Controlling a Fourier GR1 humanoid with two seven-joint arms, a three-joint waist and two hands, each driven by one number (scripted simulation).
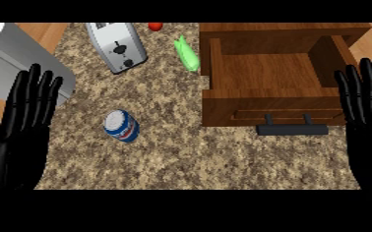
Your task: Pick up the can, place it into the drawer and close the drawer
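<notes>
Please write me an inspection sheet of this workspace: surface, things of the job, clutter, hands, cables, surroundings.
Surface: speckled granite counter.
Job's things: blue and white can stands on the counter, apart from both hands; wooden drawer is open, nothing seen inside, dark handle at its front.
Clutter: silver toaster, green object, small red object at the far edge.
Hands: left hand and right hand open, resting at the view's sides.
Cables: nothing seen.
Surroundings: grey cabinet-like appliance at left.
</notes>
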